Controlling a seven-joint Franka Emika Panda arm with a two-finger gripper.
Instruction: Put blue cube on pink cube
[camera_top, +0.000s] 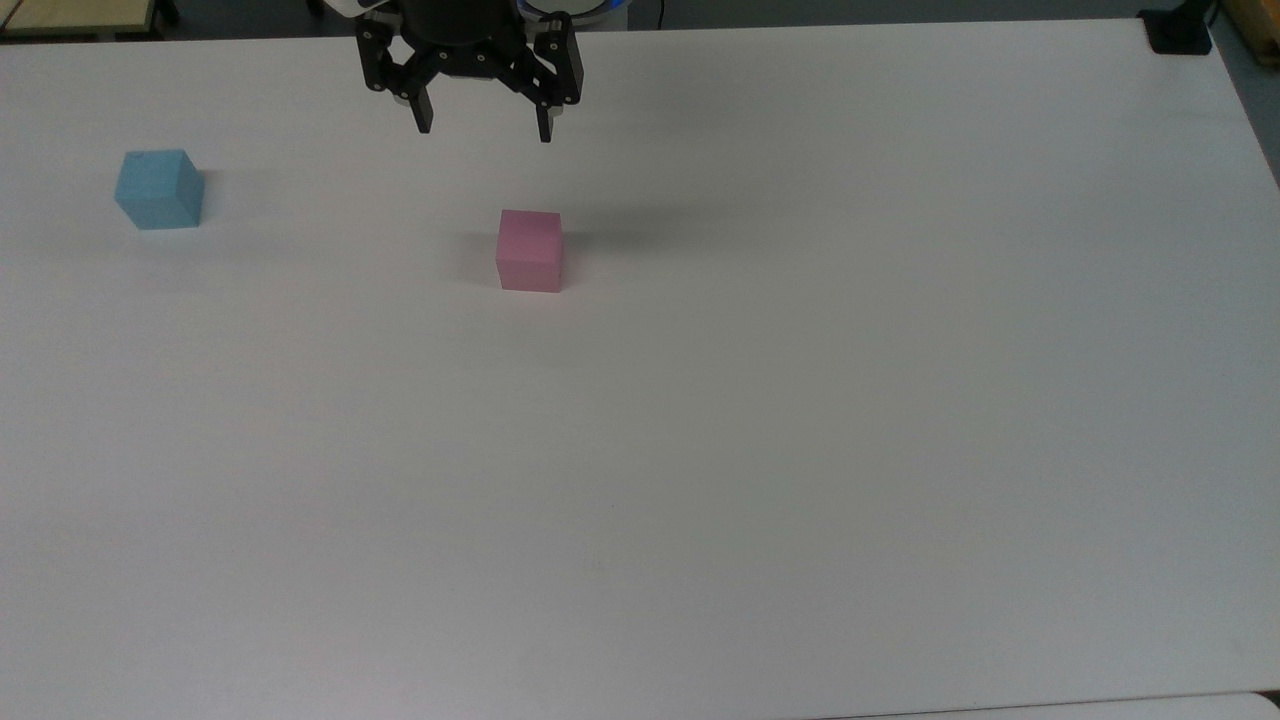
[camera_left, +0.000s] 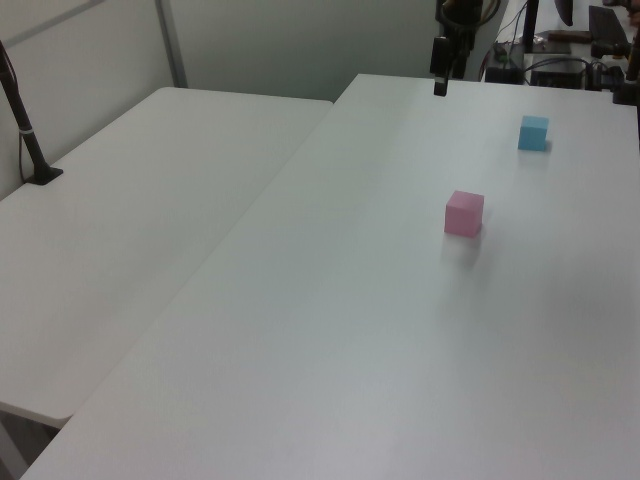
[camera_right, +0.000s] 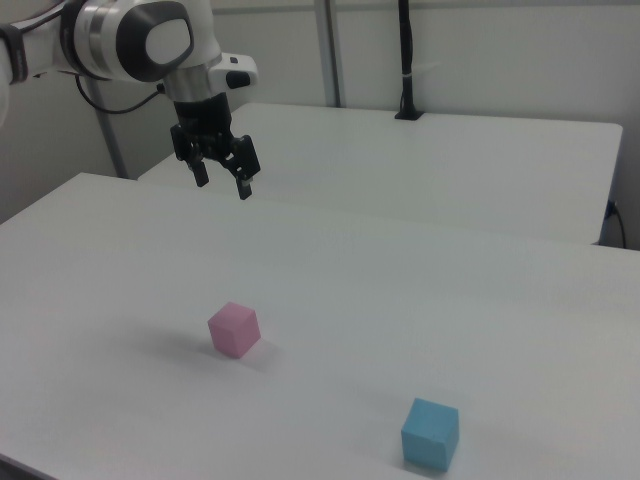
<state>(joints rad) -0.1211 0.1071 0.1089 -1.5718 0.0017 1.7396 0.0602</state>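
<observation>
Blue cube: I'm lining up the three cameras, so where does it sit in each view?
Top view: blue cube far left, upper part.
Left view: upper right, beyond the pink cube.
Right view: bottom, right of centre.
Shared landmark: the pink cube, between it and the open pincer in the right view.

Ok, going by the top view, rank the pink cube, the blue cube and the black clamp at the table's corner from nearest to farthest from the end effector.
From the end effector, in the top view:
1. Pink cube, just below it and slightly to the top view's right.
2. Blue cube, off toward the top view's left edge.
3. Black clamp, at the table's far corner on the top view's right.
</observation>
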